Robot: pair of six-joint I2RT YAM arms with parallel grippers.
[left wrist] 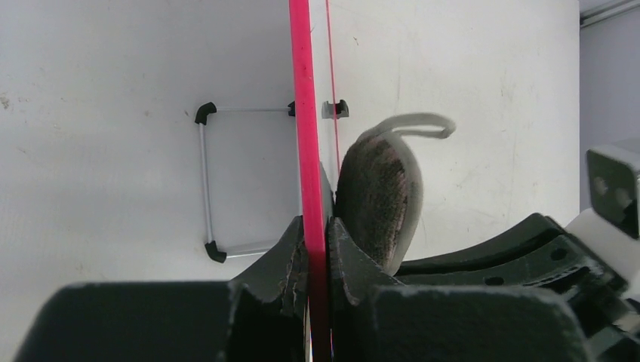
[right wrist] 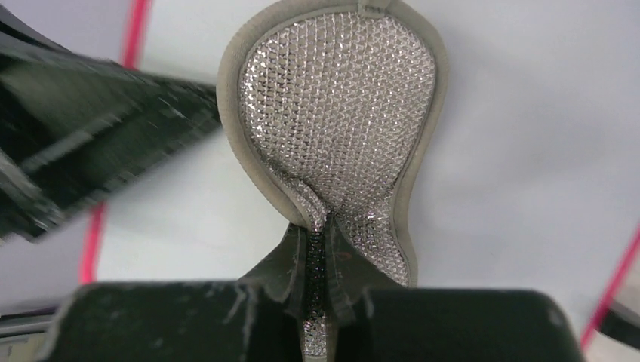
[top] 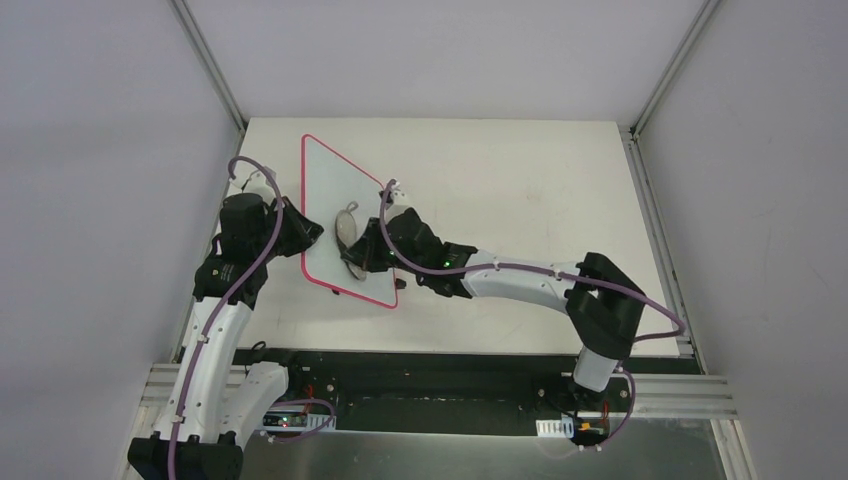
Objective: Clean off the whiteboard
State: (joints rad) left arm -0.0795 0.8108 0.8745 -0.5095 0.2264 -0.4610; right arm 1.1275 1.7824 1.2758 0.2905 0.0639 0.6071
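Note:
The whiteboard (top: 340, 215), white with a thin red-pink frame, is held up on edge at the table's left. Its face looks clean in the top view. My left gripper (top: 308, 236) is shut on its left frame edge, which shows as a red strip (left wrist: 306, 151) between the jaws. My right gripper (top: 362, 250) is shut on the narrow middle of a grey peanut-shaped pad (top: 349, 240). The pad's silvery mesh back (right wrist: 336, 113) faces the right wrist camera and away from the board's white face (right wrist: 513, 136). The pad's dark fuzzy side (left wrist: 381, 196) shows in the left wrist view.
A thin wire stand with black corner tabs (left wrist: 207, 181) lies on the white table (top: 520, 190) behind the board. Grey enclosure walls stand on both sides. The black base rail (top: 440, 385) runs along the near edge.

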